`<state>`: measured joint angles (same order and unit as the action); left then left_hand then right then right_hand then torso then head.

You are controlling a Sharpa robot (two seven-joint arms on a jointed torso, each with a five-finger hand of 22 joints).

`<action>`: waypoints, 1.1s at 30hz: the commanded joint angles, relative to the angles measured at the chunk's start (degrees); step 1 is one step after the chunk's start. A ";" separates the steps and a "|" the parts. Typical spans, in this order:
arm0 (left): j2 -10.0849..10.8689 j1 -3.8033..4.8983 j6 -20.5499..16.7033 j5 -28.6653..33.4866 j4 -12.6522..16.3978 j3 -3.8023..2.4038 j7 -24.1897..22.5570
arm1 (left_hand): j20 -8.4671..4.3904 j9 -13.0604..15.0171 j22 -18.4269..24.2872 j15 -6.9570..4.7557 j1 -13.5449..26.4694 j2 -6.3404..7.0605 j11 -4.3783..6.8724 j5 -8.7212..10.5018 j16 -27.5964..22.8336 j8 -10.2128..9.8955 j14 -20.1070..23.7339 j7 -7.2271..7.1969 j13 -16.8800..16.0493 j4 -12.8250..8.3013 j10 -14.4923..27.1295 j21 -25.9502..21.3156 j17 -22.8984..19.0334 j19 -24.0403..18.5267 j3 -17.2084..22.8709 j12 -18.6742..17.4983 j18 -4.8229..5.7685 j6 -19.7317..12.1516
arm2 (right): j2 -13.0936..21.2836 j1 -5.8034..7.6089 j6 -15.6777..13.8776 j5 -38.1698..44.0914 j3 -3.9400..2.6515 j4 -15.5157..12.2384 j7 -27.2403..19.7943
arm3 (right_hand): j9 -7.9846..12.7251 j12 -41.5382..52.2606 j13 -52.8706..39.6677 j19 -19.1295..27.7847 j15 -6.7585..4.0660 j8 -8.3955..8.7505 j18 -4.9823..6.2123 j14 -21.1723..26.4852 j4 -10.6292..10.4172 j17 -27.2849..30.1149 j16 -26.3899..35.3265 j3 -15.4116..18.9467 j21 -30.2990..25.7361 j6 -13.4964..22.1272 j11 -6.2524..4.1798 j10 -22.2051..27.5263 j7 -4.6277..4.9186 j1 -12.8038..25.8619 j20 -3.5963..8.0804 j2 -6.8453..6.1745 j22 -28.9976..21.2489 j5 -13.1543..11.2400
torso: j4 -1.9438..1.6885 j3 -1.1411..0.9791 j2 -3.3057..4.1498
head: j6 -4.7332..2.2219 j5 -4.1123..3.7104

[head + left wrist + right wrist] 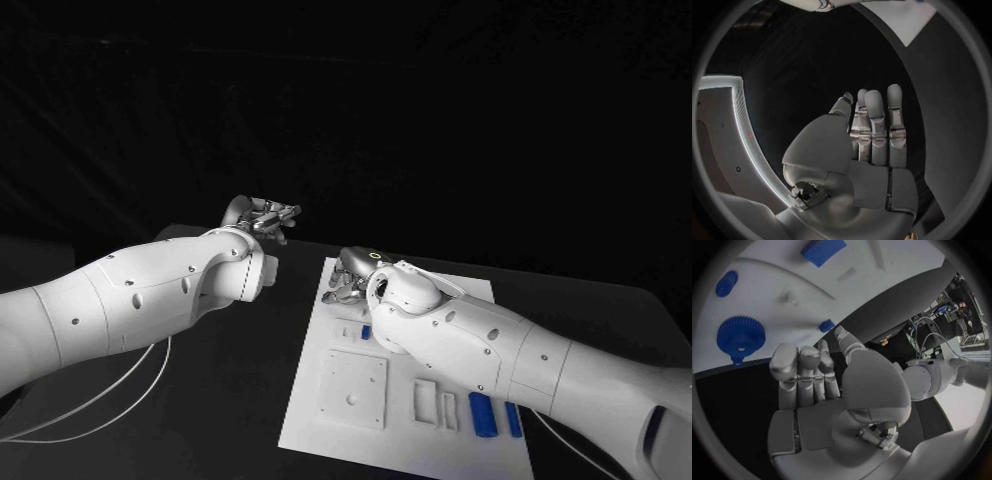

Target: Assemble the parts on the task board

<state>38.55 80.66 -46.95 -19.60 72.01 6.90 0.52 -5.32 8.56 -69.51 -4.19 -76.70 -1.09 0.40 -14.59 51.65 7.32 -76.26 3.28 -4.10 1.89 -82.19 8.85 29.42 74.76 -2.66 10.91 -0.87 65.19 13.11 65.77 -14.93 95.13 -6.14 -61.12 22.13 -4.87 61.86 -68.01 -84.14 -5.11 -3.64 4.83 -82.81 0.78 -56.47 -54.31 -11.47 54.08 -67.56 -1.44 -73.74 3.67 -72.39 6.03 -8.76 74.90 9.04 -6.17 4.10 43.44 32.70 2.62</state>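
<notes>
The white task board [329,428] lies in the middle of the black table. Two long blue parts [483,412] lie side by side near its front right corner, and a small blue piece [366,332] stands further back. My right hand [351,281] hovers over the board's far end with fingers pointing down, holding nothing. In the right wrist view its fingers [801,372] are apart from a blue gear [741,334], a small blue knob [826,326], a round blue part [726,283] and a blue block [823,250] on the board [761,295]. My left hand [264,218] is raised left of the board, fingers [876,125] straight and empty.
White raised blocks and a square plate [355,388] sit on the board's near half. A white cable [101,400] loops on the table under my left arm. A corner of the board [907,22] is in the left wrist view. Bare black table surrounds the board.
</notes>
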 commanded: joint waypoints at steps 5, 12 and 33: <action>-0.31 0.26 -3.37 3.09 0.44 -0.05 -4.04 | 0.15 -0.08 -0.07 0.24 -0.40 0.07 0.08 -0.16 -0.25 0.23 0.06 0.38 0.08 -0.29 0.46 -0.40 0.08 0.27 -0.22 -0.41 -0.86 -0.16 | -0.74 -0.14 -2.52 5.19 0.63 0.46 3.42 | -0.13 0.00 -0.06 -3.21 0.03 -0.01 -0.82 -0.29 -0.91 -0.21 -0.37 0.25 0.31 -0.39 -0.04 -0.47 -0.02 0.24 0.30 -0.98 6.67 -1.44 | -0.42 0.14 0.27 | -0.09 -0.02; -0.34 0.29 -3.28 3.52 0.50 -0.05 -4.24 | 0.16 -0.22 -0.23 0.24 -0.35 0.16 0.07 -0.10 -0.28 0.25 0.03 0.43 0.08 -0.36 0.47 -0.66 0.18 0.38 -0.28 -0.47 -0.86 -0.26 | -0.66 -0.22 -3.20 6.55 0.90 0.43 4.17 | -0.25 -0.32 0.05 -3.18 0.01 0.01 -0.79 -0.30 -1.68 -0.47 -0.43 0.47 0.30 -0.12 0.00 -0.40 0.06 -0.09 0.32 -1.70 6.65 -2.22 | -0.22 0.12 0.25 | -0.03 0.23; -0.56 0.31 -2.95 4.21 0.28 -0.05 -4.09 | 0.17 -0.36 -0.49 0.27 -0.31 0.02 0.03 -0.08 -0.40 0.33 0.04 0.47 0.08 -0.37 0.51 -1.08 0.28 0.52 -0.24 -0.53 -0.86 -0.38 | -0.70 -0.97 -2.08 5.43 1.85 0.30 1.09 | 0.09 -0.58 0.01 -3.11 0.16 0.01 -0.67 -0.32 0.16 -0.95 -0.37 0.47 0.29 1.36 0.30 -0.04 0.53 -0.70 0.16 -1.62 6.67 -0.83 | -0.26 0.11 0.27 | 0.57 0.57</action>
<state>38.15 80.79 -49.58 -15.89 72.24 6.90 -2.74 -5.12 8.29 -69.96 -4.19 -76.70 -1.10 0.41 -14.59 51.44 7.31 -76.26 3.47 -4.11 1.73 -82.19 8.13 29.62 74.96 -2.82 10.69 -0.87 64.99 12.51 64.88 -17.44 100.24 -4.34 -60.84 24.29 -4.85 61.58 -67.96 -84.14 -5.11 -3.64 4.83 -82.81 0.58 -57.34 -54.57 -11.09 54.10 -66.59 -1.43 -73.72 4.21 -73.07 6.03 -10.49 74.91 8.00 -6.44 4.19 43.72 33.17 3.18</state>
